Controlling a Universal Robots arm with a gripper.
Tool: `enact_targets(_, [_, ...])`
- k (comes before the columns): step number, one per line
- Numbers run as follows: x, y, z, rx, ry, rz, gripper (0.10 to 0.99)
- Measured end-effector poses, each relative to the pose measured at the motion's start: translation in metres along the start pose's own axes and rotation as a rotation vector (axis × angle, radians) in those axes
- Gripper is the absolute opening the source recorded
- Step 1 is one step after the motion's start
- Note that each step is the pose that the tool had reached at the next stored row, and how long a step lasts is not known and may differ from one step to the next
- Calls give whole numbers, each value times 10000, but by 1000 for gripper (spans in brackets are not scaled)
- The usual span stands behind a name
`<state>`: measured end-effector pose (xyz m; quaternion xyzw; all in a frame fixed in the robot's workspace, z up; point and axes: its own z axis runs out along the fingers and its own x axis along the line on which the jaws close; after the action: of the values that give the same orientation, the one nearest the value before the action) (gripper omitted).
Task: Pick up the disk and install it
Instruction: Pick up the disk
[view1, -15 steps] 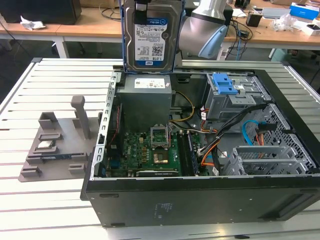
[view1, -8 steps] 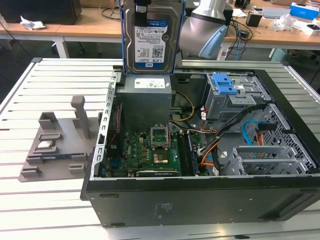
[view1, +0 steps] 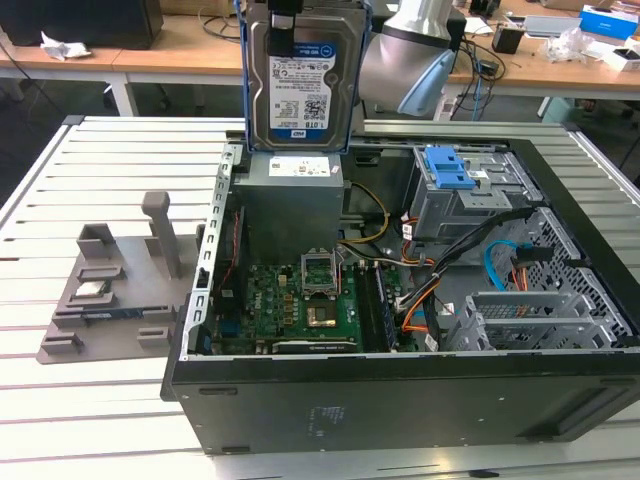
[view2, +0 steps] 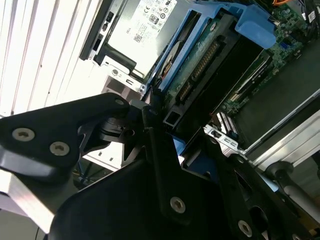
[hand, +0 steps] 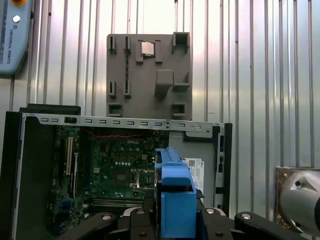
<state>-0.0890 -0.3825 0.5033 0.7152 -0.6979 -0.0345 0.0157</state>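
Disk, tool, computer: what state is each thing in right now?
disk: upright, held above the computer case, not installed.
tool: shut on the disk's blue carrier.
computer case: lying on its side, open.
small chip: resting in the grey holder.

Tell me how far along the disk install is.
Done: the disk is picked up and off the table. In hand: the pincer clamps it upright in the air above the open case, touching nothing else. Left: the install itself, since the disk is not yet in the cage with the blue latch.
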Motion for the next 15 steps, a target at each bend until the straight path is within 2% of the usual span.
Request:
enact_targets(7, [77,1,8,0,0,-1,365])
enact_targets(15, [236,4,17,1,0,-1,365])
